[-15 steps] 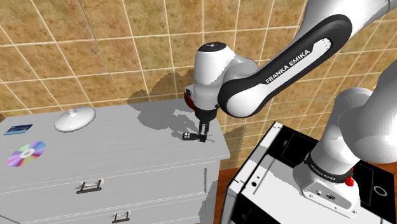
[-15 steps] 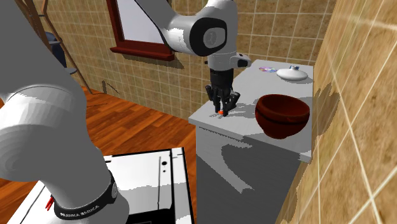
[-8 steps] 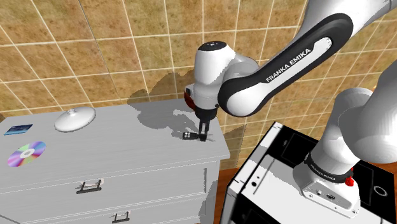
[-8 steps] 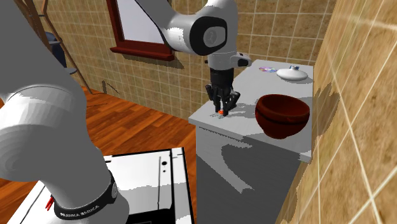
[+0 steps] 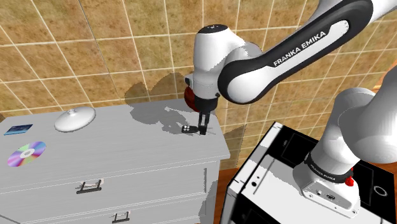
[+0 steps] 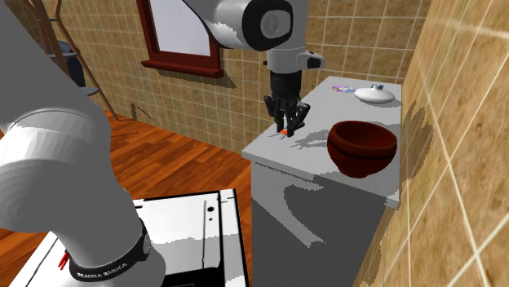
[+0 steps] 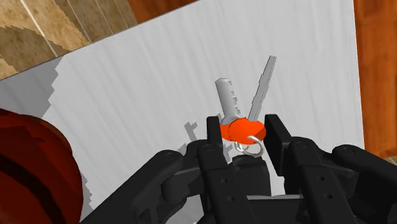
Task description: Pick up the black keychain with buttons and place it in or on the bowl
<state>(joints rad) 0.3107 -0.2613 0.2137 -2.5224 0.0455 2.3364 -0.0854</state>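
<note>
At the left end of the chest of drawers (image 5: 127,159), as the shoulder view has it, lie a small blue card (image 5: 18,130), a shiny disc (image 5: 27,153) and a white domed lid (image 5: 74,119). All three are well apart from the work and, as I judge it, no part of it. Toward the right end of the top, between the front edge and the wall-side edge, the pincer (image 5: 202,130) hangs fingers-down with the keychain (image 7: 238,129) clasped in it. In the wrist view its fingers (image 7: 214,143) stand narrow and press the two sides of the fob, so the hold looks firm rather than loose. The keys' shadow falls on the white top apart from the keys themselves, which suggests the keychain hangs just clear of the surface, ready to be carried sideways. The bowl (image 6: 363,147), dark red-brown and deep, stands at the back right corner against the tiled wall, near the pincer. The carry should therefore be short, though the load will likely need raising above the rim first. The keychain does not look black in the wrist view. It is a rounded orange-red fob with two pale grey keys fanning away from the fingers and a small metal ring curling from its other side. Light buttons can be made out on its black part in the shoulder view. Hanging loose, the keys may swing.
</note>
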